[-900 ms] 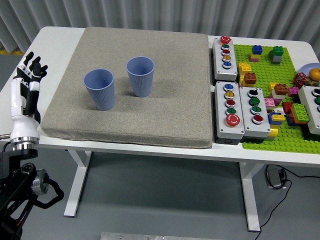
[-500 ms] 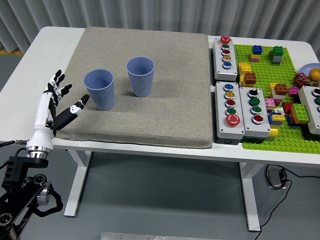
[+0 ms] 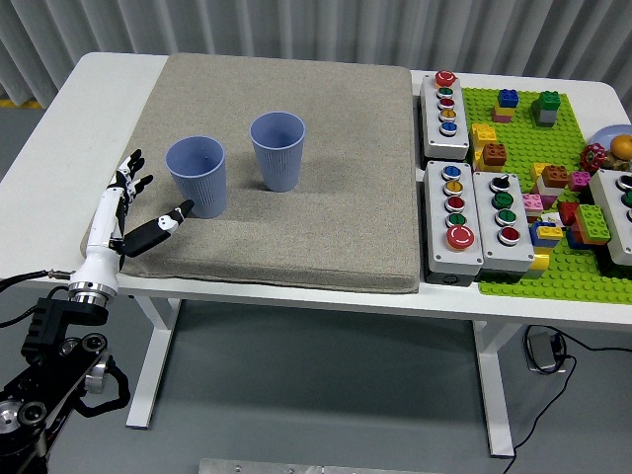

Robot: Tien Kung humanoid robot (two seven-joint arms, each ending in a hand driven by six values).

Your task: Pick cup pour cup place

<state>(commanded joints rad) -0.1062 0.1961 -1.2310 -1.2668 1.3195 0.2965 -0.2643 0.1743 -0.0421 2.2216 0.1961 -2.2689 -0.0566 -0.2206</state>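
Two blue ribbed cups stand upright on the grey mat. The left cup is nearer my hand; the second cup stands to its right and a little farther back. My left hand is open, fingers spread, at the mat's left edge just left of the left cup. Its thumb tip is close to the cup's base, and I cannot tell whether it touches. My right hand is out of view.
Three grey button boxes stand right of the mat. A green baseplate with several loose bricks fills the table's right end. White table shows left of the mat.
My left hand has moved right and down from the table's left edge to just beside the left cup. The cups have not moved.
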